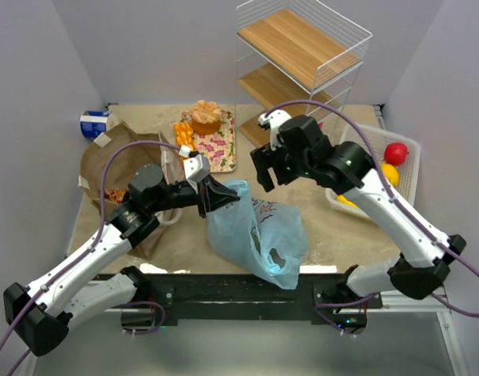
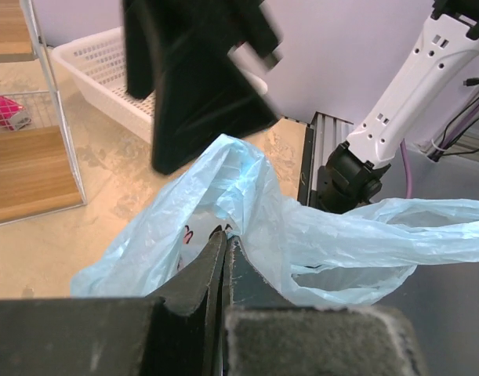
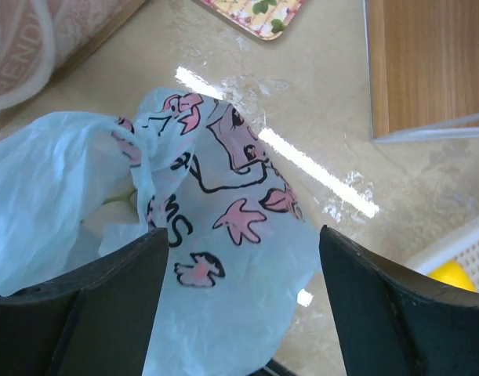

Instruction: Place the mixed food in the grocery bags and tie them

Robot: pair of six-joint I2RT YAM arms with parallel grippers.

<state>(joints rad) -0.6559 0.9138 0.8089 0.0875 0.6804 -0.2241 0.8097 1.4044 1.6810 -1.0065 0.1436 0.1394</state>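
Note:
The light-blue plastic bag sags in the middle of the table, its mouth pulled up to the left. My left gripper is shut on the bag's upper edge; in its wrist view the jaws meet with the blue film at their tips. My right gripper hangs open just above the bag. Its fingers stand wide apart over the pink-printed side of the bag without touching it. The brown paper bag lies at the left, and a blue-and-white container is behind it.
A white slatted basket at the right holds a red fruit and a yellow one. A floral tray with an orange cake sits at the back. The wire shelf stands behind the right arm.

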